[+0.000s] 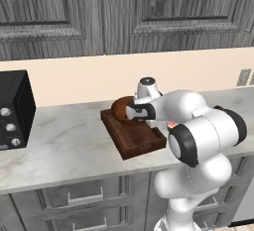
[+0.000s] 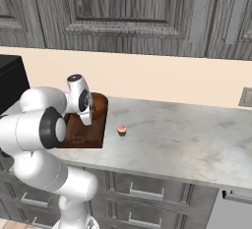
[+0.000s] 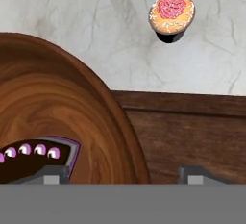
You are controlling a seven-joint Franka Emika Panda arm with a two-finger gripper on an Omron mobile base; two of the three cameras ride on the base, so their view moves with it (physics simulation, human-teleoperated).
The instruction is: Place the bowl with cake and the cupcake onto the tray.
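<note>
The brown wooden bowl point(image 3: 53, 103) rests on the far end of the dark wooden tray point(image 3: 192, 131), and the dark cake slice point(image 3: 36, 155) lies inside it. From the left base view, the bowl point(image 1: 120, 107) and the tray point(image 1: 130, 138) are partly hidden by my arm. My gripper point(image 3: 122, 177) hangs open just above the bowl's rim, with one fingertip point(image 3: 50, 176) over the bowl and the other over the tray floor. The pink-frosted cupcake point(image 3: 171, 15) stands on the marble counter just beyond the tray's edge, a short way right of the tray in the right base view, cupcake point(image 2: 122, 130).
A black oven point(image 1: 12, 108) with knobs stands at the counter's left end. Grey wall cabinets hang above, drawers run below the counter edge point(image 1: 74, 180). A wall outlet point(image 2: 244, 97) is at the right. Bare marble counter point(image 2: 187, 134) stretches right of the cupcake.
</note>
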